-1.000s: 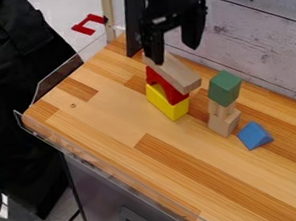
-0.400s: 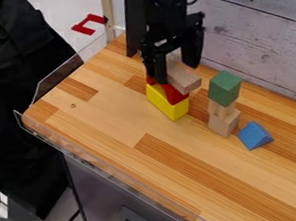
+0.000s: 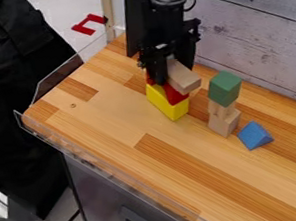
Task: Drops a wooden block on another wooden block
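Camera view: wooden block [image 3: 184,79], long axis slanting down rightward.

- Two stacks of blocks
- One yellow block [image 3: 171,108], at the bottom of its stack
- One red block [image 3: 175,95], on the yellow
- One plain wooden block [image 3: 183,78], topping that stack
- One green block [image 3: 225,88], topping the other
- Plain wood [image 3: 225,123] under the green, pieces hard to count
- One blue wedge [image 3: 253,135]
- One worktop [image 3: 125,120]
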You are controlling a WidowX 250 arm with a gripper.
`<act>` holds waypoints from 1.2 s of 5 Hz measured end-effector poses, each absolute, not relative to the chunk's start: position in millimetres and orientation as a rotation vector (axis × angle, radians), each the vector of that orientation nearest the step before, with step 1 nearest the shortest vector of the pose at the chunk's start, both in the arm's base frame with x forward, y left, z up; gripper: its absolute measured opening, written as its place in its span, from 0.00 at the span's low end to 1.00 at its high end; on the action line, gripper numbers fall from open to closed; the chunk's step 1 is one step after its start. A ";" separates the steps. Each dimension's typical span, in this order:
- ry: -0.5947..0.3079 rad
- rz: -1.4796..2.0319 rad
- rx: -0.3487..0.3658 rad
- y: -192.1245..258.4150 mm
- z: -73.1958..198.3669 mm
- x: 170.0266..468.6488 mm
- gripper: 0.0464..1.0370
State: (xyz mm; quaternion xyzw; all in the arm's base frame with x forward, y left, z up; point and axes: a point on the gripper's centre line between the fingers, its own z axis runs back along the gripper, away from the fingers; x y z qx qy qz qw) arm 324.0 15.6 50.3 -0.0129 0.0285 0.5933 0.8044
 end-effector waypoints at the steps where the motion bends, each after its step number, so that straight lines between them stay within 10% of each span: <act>1: 0.050 1.259 -0.025 16.6 56.2 328.6 0.53; 3: 0.008 1.271 -0.035 19.2 70.4 334.9 0.53; 6: -0.253 1.309 -0.255 -2.8 134.0 308.4 0.53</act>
